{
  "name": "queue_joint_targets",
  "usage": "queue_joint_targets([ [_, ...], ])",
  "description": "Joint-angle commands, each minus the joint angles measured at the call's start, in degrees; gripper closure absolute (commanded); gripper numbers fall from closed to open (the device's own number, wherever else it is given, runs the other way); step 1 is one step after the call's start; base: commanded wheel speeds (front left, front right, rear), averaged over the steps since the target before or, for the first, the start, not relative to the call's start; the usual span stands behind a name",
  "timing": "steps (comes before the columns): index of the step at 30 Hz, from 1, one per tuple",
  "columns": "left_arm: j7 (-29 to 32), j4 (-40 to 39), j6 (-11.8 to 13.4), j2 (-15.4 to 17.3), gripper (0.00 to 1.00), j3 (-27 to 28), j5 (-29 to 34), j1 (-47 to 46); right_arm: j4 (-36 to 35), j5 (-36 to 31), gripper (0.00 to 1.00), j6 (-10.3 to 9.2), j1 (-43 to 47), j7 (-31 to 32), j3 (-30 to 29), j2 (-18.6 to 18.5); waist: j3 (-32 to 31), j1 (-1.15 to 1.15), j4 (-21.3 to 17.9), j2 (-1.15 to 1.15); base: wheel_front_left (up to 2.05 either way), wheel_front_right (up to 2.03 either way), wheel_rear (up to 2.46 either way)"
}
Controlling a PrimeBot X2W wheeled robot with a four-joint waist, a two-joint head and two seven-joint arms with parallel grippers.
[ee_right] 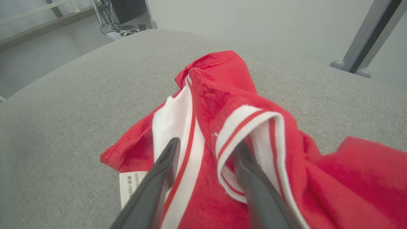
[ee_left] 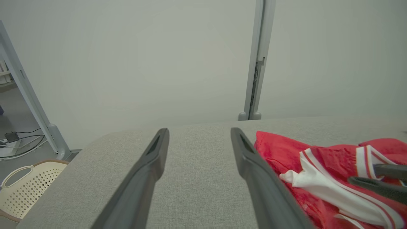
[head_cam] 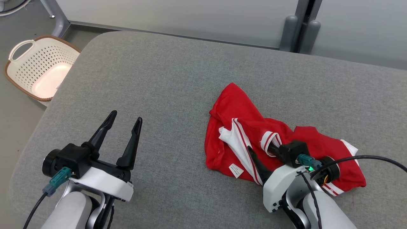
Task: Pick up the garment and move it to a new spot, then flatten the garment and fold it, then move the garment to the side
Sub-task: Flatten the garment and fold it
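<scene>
The crumpled red garment [head_cam: 241, 111], trimmed with white stripes and showing a label, is bunched on the right of the grey surface [head_cam: 159, 79], where a fold is straddled by the right jaws for lifting, grip unconfirmed, while the left jaws are held released, well apart.

Cream perforated basket [head_cam: 30, 63] beside grey padded table [head_cam: 178, 79]

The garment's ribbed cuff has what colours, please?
The cuff is white with red stripes; right wrist view.
</scene>
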Motion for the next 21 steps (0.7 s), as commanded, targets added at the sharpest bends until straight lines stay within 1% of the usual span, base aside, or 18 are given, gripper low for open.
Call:
queue_joint_targets([
  [1,-0.4,0.2,-0.3,-0.1,0.00,0.4,0.2,-1.0,0.6,0.4,1.00,-0.02,-0.8,-0.7,0.0,-0.2,0.0,0.00,0.0,0.00,0.00,0.00,0.00],
  [4,-0.4,0.7,-0.7,-0.2,0.00,0.9,0.6,-1.0,0.5,0.7,1.00,-0.02,-1.6,-2.6,-0.2,-0.2,-0.1,0.00,-0.5,0.00,0.00,0.00,0.00],
  [8,-0.5,0.6,-0.6,0.0,0.00,1.9,1.0,-0.4,-3.6,1.2,1.00,-0.02,0.1,-5.7,-1.8,-0.2,-0.5,0.00,-2.2,0.00,0.00,0.00,0.00],
  [11,-0.5,0.5,-0.2,0.2,0.00,2.5,1.5,0.5,-8.2,0.6,1.00,-0.02,2.9,-7.4,-6.6,-0.3,-1.1,0.00,-3.8,0.00,0.00,0.00,0.00],
  [15,-0.5,0.0,0.3,0.5,0.00,3.3,1.7,1.3,-14.5,0.4,1.00,-0.02,8.6,-8.5,-14.6,-0.2,-1.3,0.00,-6.3,0.00,0.00,0.00,0.00],
  [16,-0.5,0.0,0.3,0.5,0.00,3.3,1.7,1.3,-14.5,0.4,1.00,-0.02,8.6,-8.5,-14.6,-0.2,-1.3,0.00,-6.3,0.00,0.00,0.00,0.00],
  [17,-0.5,-0.5,0.6,0.5,0.00,3.6,1.9,1.7,-16.8,1.2,1.00,-0.02,11.7,-8.3,-18.3,-0.2,-1.2,0.00,-7.5,0.00,0.00,0.00,0.00],
  [21,-0.5,-1.0,0.9,1.0,0.00,4.3,2.1,1.9,-19.0,2.8,1.00,-0.02,17.8,-7.7,-24.2,-0.1,-0.9,0.00,-9.2,0.00,0.00,0.00,0.00],
])
